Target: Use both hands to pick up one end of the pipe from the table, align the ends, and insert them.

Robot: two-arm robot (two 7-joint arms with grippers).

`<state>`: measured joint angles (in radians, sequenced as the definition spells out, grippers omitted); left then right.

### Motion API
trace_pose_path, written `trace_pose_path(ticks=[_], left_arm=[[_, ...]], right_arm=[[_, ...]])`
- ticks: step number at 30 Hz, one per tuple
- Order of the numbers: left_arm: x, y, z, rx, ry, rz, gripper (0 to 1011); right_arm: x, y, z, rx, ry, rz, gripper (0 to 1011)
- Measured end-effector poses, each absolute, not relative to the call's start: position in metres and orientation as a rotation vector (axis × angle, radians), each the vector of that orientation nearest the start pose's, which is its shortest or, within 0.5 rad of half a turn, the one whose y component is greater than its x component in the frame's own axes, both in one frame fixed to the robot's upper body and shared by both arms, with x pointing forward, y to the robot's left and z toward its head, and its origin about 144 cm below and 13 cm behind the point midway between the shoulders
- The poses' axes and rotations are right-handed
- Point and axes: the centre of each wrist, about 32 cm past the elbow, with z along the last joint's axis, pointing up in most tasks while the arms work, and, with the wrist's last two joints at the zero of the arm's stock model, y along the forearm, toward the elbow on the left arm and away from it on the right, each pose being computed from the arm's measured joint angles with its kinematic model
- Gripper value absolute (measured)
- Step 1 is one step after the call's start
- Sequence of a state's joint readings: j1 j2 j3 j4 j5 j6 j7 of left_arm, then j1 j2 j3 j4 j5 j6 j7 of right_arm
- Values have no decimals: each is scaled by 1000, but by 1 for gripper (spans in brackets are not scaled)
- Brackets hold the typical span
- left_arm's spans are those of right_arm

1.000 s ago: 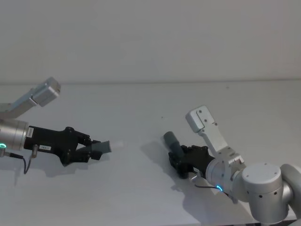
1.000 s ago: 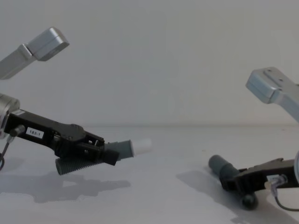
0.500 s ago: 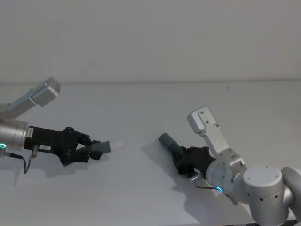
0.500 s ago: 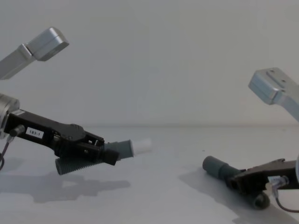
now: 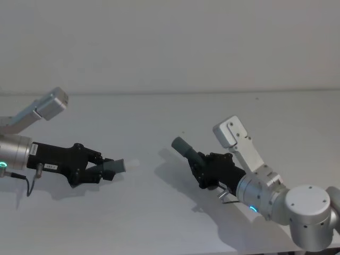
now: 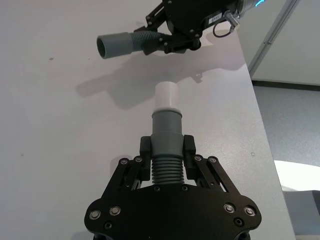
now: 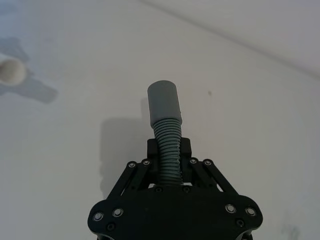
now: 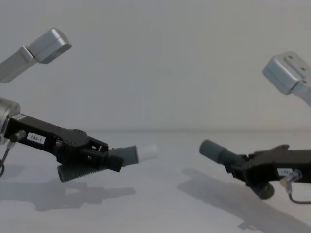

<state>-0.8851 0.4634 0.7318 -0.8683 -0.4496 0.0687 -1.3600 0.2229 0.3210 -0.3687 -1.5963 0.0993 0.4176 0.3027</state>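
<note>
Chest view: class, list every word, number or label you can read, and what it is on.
"183-1": small white label on the black angular left gripper, holding the white-tipped ribbed grey hose piece.
Too small to read: the second white label on the black right gripper, holding the grey cuffed hose piece.

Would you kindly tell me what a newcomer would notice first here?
Two black grippers face each other above the white table. The left gripper, at left, clamps a ribbed hose piece with a white tube tip; the right gripper, at right, clamps a second hose piece whose grey cuff juts leftward, apart from that tip.
</note>
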Motion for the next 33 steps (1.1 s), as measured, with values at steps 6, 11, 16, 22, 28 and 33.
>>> trace_pose_path(ticks=[6,11,16,22,28,33], left_arm=[[653,305,1252,388,66,41,340],[653,305,1252,388,66,41,339],[653,305,1252,388,66,41,340],[653,305,1252,388,66,41,340],[652,305,1252,389,66,38,340],[652,305,1253,392,69,19,339]], right_arm=[[504,-217,1200,-371,-83,-896,221],[508,-224,1201,-342,-146,-839,221],[514,-233,1201,-312,-215,-769,221],[522,-242,1203,-278,-293,-679,219],[531,-251,1205,-248,-367,-589,215],[538,-258,1206,-227,-419,-520,215]])
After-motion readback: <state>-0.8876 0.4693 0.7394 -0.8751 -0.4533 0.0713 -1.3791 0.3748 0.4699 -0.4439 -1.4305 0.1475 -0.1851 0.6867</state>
